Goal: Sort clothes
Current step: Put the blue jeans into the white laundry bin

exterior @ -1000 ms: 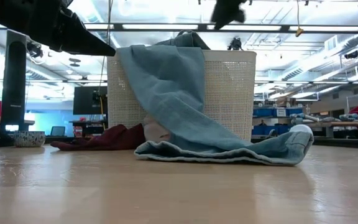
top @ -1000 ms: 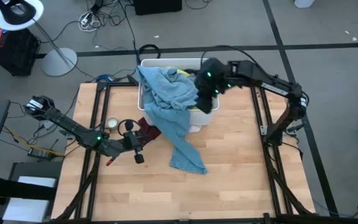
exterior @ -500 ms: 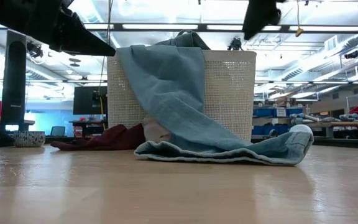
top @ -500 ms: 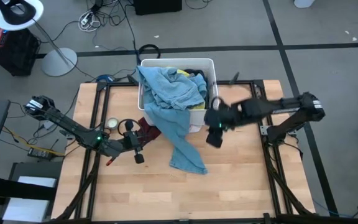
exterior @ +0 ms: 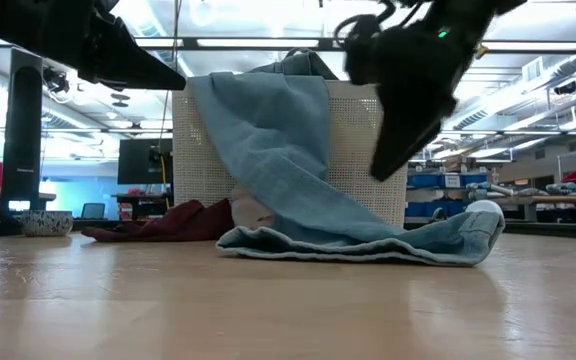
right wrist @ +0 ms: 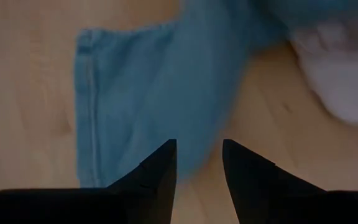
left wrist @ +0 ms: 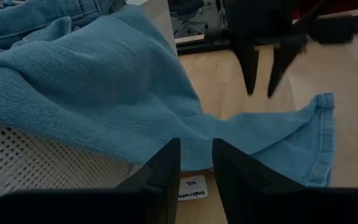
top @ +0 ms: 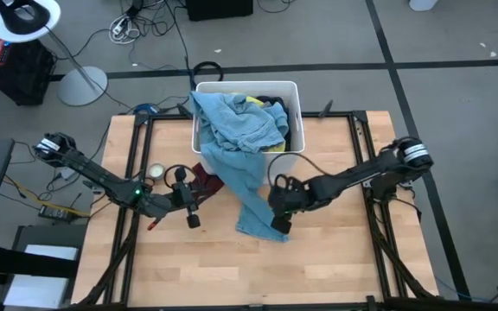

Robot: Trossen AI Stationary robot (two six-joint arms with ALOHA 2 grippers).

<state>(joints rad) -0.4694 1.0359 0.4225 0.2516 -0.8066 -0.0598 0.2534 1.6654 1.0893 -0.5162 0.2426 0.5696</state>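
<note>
Light blue denim jeans point(top: 240, 168) hang out of the white bin point(top: 294, 89) over its near wall, and one leg's end point(top: 262, 226) lies on the table. My right gripper point(top: 278, 223) is open and points down just above that leg end point(right wrist: 135, 93), touching nothing. It also shows in the low view point(exterior: 380, 172). My left gripper point(top: 193, 216) is open at the table's left, level, facing the jeans point(left wrist: 104, 93). A maroon garment point(top: 204, 180) lies on the table by the bin. Yellow point(top: 254, 101) and black point(top: 281, 113) clothes fill the bin.
A small round bowl point(top: 156, 171) stands on the table's left, behind my left arm. A pale cloth point(right wrist: 340, 68) lies at the bin's foot beside the jeans. Bare wood point(top: 335, 250) stretches along the near side and the right.
My right gripper has left the space over the bin, gone toward the table's near edge and down, and now hangs above the jeans leg's end on the table. The clothes have stayed where they were.
</note>
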